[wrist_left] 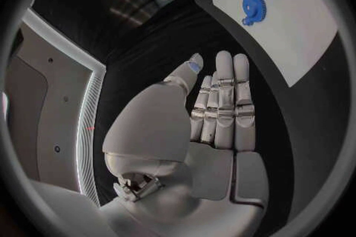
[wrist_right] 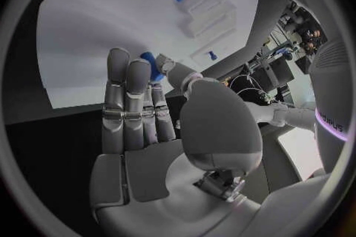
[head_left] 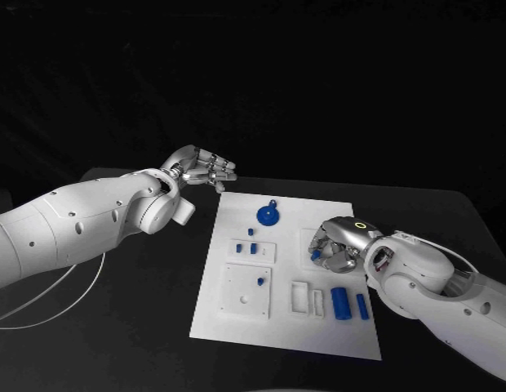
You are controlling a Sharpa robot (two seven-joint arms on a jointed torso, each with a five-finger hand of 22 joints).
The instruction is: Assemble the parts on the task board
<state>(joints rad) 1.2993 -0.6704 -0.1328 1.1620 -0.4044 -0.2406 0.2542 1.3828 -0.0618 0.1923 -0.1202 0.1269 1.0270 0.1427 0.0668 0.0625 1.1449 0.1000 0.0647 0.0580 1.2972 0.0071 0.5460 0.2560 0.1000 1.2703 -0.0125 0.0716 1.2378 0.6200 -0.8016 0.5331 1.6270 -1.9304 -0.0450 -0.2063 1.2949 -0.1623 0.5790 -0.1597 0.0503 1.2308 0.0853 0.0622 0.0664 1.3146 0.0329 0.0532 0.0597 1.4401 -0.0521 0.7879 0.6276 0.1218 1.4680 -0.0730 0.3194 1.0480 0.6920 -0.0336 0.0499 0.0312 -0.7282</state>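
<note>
Reaching in over the task board's (head_left: 286, 327) right side, the right hand (head_left: 333, 245) is pinching a small blue part (wrist_right: 151, 64) at its fingertips. Left hand (head_left: 201, 169) is hovering beyond the board's far-left corner, fingers extended, holding nothing.

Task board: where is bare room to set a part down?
Free: the task board's near strip below the blue cylinders, and its far right corner beyond the gear. Crowded: the middle, where the right hand pinches a small blue part.
</note>
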